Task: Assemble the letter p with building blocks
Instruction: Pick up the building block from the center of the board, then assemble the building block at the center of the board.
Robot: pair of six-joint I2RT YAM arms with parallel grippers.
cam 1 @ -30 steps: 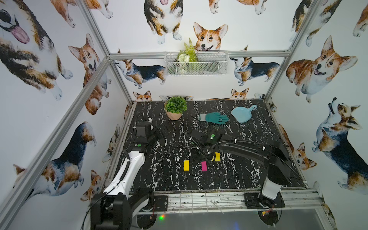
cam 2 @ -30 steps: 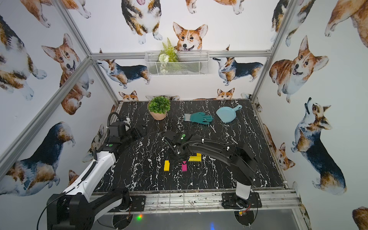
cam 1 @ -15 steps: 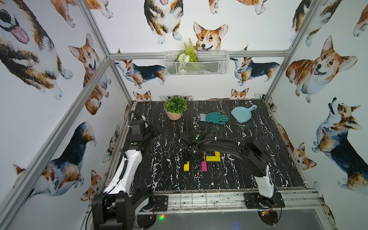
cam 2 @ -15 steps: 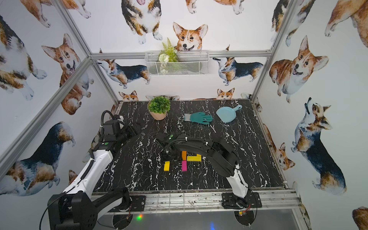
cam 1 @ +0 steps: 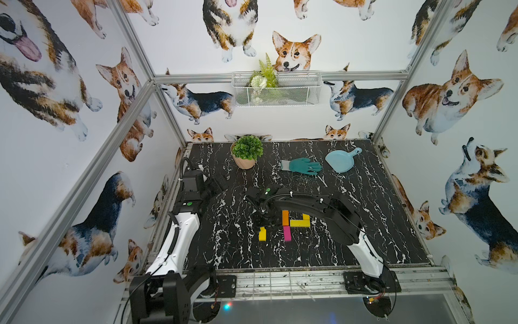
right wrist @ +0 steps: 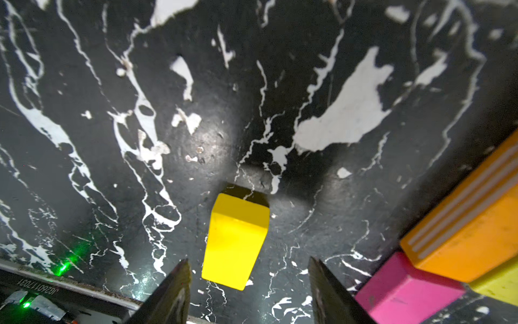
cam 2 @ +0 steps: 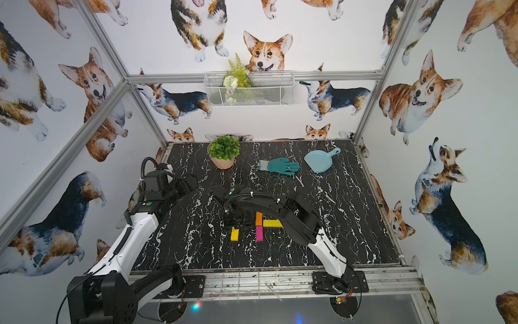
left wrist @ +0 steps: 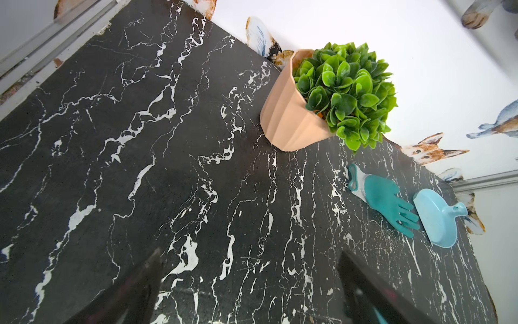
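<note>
Four building blocks form a cluster in both top views: an orange bar (cam 1: 285, 218), a magenta bar (cam 1: 287, 233) below it, a flat yellow bar (cam 1: 300, 223) and a short yellow piece (cam 1: 305, 216) at its right end. A loose yellow block (cam 1: 262, 234) (cam 2: 235, 234) lies to their left. My right gripper (cam 1: 262, 222) hangs over that block's far end. In the right wrist view the gripper (right wrist: 248, 261) is open, and the yellow block (right wrist: 236, 241) lies between its fingertips without touching them. My left gripper (cam 1: 221, 182) (left wrist: 249, 261) is open and holds nothing, at the back left.
A potted plant (cam 1: 246, 153), a teal glove (cam 1: 304, 165) and a light-blue toy pan (cam 1: 340, 161) stand along the table's back edge. The orange (right wrist: 462, 238) and magenta (right wrist: 403, 291) blocks lie close beside my right gripper's finger (right wrist: 325, 283).
My right gripper has moved left from over the block cluster to above the loose yellow block. The blocks have not moved. The left arm has barely shifted.
</note>
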